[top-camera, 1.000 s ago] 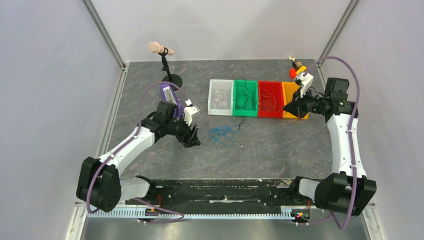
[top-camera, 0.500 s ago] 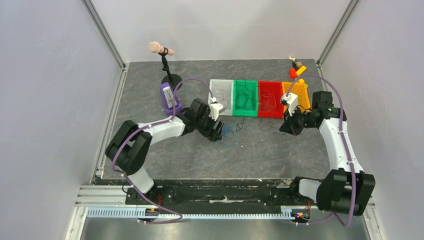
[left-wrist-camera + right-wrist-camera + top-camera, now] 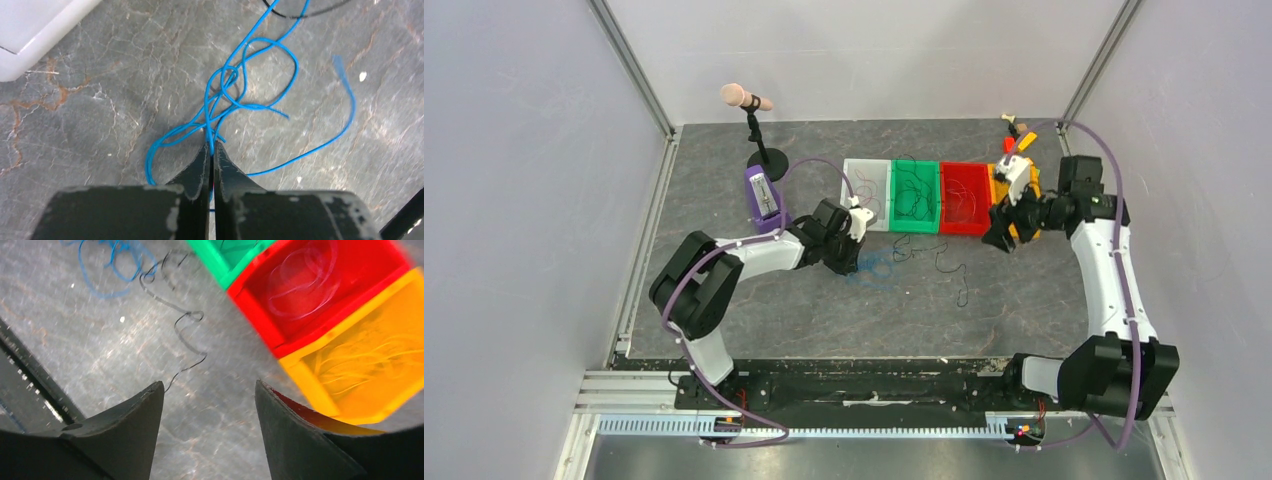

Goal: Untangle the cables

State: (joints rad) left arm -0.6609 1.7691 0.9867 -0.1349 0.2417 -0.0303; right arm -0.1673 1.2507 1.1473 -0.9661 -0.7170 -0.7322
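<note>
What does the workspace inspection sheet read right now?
Surface: grey marbled table, no spills seen.
Job's things: blue cable knotted in loops on the table; black cable lying on the table to its right; thin wires in the white bin, green bin, red bin and orange bin.
Clutter: microphone on a stand, purple device, small items in the far right corner.
Grippers: left gripper shut on the blue cable; right gripper open and empty, near the orange bin.
Cables: purple hoses run along both arms.
Surroundings: plain walls; nothing else seen.
</note>
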